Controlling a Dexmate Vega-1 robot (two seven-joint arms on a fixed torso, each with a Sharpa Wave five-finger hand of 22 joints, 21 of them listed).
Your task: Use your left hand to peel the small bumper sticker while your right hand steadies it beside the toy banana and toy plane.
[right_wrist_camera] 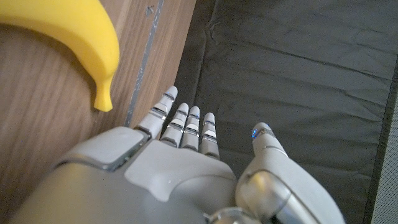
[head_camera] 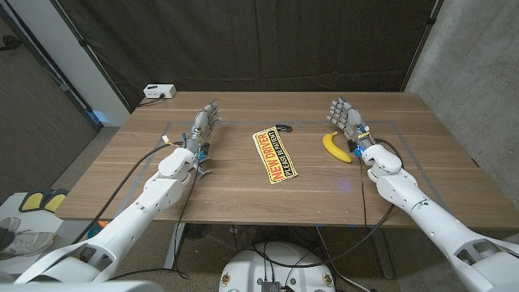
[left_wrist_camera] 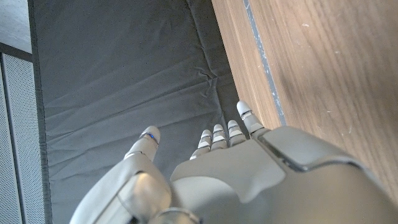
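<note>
A yellow bumper sticker (head_camera: pixel 274 154) with black and red lettering lies flat at the middle of the wooden table (head_camera: pixel 243 191). A small dark object (head_camera: pixel 284 126) sits at its far end, too small to make out. To the sticker's right lies the yellow toy banana (head_camera: pixel 336 147) (right_wrist_camera: pixel 68 31). My left hand (head_camera: pixel 204 128) (left_wrist_camera: pixel 217 174) stands well left of the sticker, fingers apart and pointing away, holding nothing. My right hand (head_camera: pixel 347 120) (right_wrist_camera: pixel 186 168) stands just right of the banana, fingers spread, with nothing in it and not touching the banana.
A white box (head_camera: pixel 159 92) with a cable sits at the table's back left corner. Thin tape lines (head_camera: pixel 170 126) mark a rectangle on the tabletop. A black curtain (head_camera: pixel 268 40) hangs behind the table.
</note>
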